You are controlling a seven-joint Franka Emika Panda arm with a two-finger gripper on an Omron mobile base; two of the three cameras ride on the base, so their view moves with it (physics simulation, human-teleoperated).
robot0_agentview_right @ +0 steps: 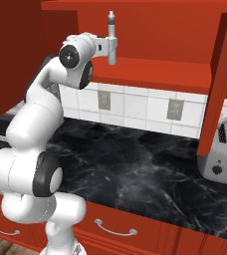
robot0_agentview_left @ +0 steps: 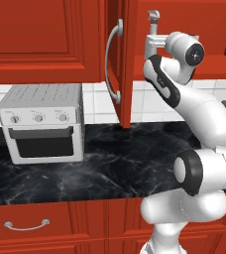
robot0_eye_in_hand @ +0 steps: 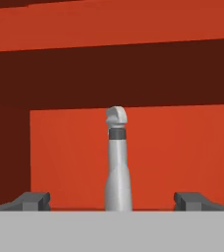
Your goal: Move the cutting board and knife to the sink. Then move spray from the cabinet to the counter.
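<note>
Up at the open cabinet: end effector lined up on the spray, jaws wide apart, holding nothing.

Slim light-grey spray bottle with trigger head stands upright on the red inner shelf of the red wooden wall cabinet, centred between the fingertips. Looks like the spray-fetch step. Next: ease forward, close on the bottle body, lift it out, set it down on the black marble-look counter.

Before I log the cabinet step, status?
Gripper open, level with spray. Spray upright on cabinet shelf, centred between fingers, not gripped. Door open, nothing in the way.
</note>
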